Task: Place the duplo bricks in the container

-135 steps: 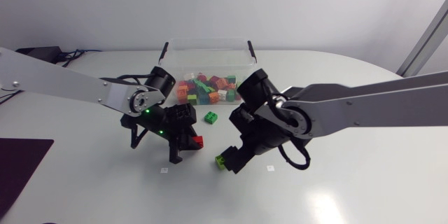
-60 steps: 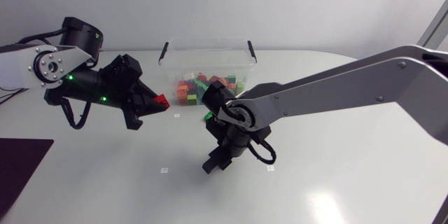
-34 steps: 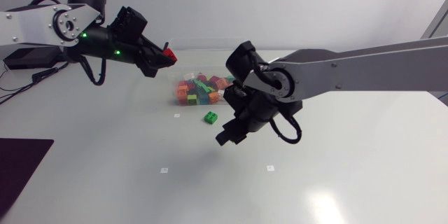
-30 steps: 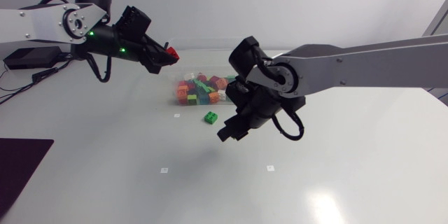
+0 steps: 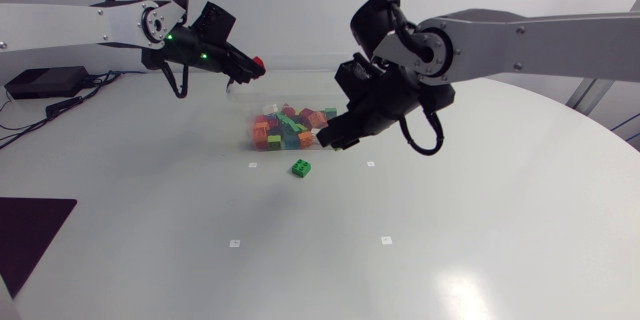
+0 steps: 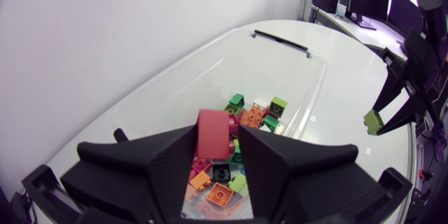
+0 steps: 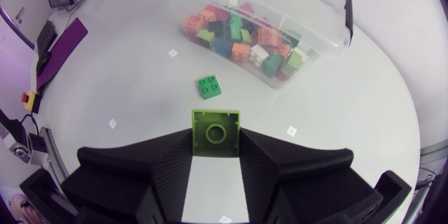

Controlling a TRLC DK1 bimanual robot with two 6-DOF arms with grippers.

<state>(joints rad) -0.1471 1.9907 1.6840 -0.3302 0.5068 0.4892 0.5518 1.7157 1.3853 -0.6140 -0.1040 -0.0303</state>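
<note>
The left pincer (image 6: pixel 213 137) is closed on a red brick (image 6: pixel 212 131), nipped from both sides at the fingertips. The right pincer (image 7: pixel 215 137) likewise grips a lime brick (image 7: pixel 215 131) between its fingers.

Two seconds ago both pincers were down at the desk (image 5: pixel 480 240), in front of the container (image 5: pixel 300 85), each taking up its brick. Since then both arms have lifted and swung back. The left went out wide, then rose and came round to the container's far left corner. The right pulled up off the desk and toward the container's near right side.

In the left wrist view the red brick now hangs over the open top, with the pile (image 6: pixel 231 175) of sorted bricks straight below it. Letting go there should drop it in. The right has further to go. Its wrist view shows bare desk under the lime brick and the container ahead, so I judge it needs to travel on over the wall before it releases.

One green brick (image 5: pixel 300 168) lies loose on the desk just in front of the container, where it lay throughout. With these two dropped in, it looks to be the only one left to fetch.
</note>
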